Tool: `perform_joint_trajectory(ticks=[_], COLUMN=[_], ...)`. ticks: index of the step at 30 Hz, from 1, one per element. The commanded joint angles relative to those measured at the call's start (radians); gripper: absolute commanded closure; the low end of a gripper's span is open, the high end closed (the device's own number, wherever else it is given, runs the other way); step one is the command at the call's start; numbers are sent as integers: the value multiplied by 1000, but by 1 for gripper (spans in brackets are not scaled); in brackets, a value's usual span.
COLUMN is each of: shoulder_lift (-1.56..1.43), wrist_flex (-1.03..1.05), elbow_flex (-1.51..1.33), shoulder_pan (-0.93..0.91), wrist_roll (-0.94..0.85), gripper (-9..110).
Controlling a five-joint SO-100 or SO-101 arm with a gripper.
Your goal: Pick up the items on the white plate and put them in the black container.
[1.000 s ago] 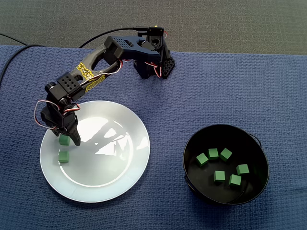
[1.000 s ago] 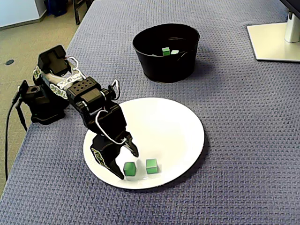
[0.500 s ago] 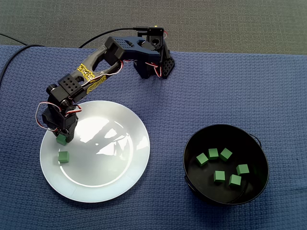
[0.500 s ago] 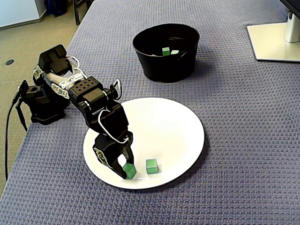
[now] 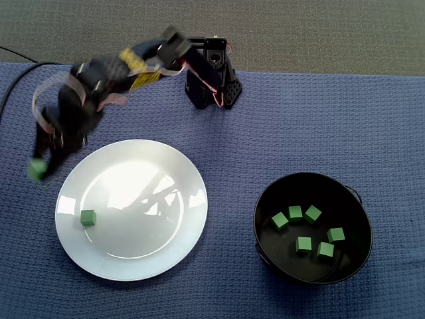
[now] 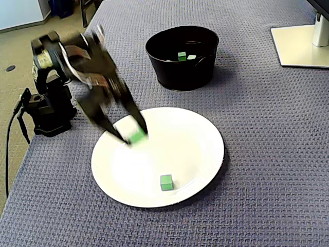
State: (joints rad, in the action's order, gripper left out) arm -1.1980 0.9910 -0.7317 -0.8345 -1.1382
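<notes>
In both fixed views the arm is blurred by motion and raised above the white plate (image 5: 166, 252) (image 6: 195, 134). My gripper (image 5: 38, 166) (image 6: 134, 136) is shut on a green cube (image 5: 36, 169) (image 6: 137, 136), held in the air past the plate's left rim in the view from above. One more green cube (image 5: 87, 217) (image 6: 166, 181) lies on the plate. The black container (image 5: 265, 249) (image 6: 169, 72) stands to the right in the view from above and holds several green cubes (image 5: 295, 213).
The arm's base (image 5: 211, 83) (image 6: 47, 110) sits at the edge of the blue woven cloth (image 5: 319, 126). A white monitor stand (image 6: 300, 46) is at the far right corner in the side-on fixed view.
The gripper closed on the upper cube on the plate and lifted it, swinging up and away from the plate surface. The other cube has stayed put.
</notes>
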Motion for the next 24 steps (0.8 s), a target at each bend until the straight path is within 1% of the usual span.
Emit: perform_joint_trajectory(ticks=[1, 3, 5, 10, 12, 14, 18, 24], shoulder_lift=[-376, -491, -594, -762, -762, -719, -589, -419], wrist_flex=[-132, -150, -121, 55, 94, 138, 110, -11], elbow_flex=[-37, -54, -60, -117, -163, -209, -353, -618], shoulder_pan=[94, 189, 313, 775, 937, 1060, 1149, 1246], wrist_roll=[281, 396, 451, 420, 436, 471, 617, 761], gripper=[101, 102, 102, 102, 102, 102, 102, 102])
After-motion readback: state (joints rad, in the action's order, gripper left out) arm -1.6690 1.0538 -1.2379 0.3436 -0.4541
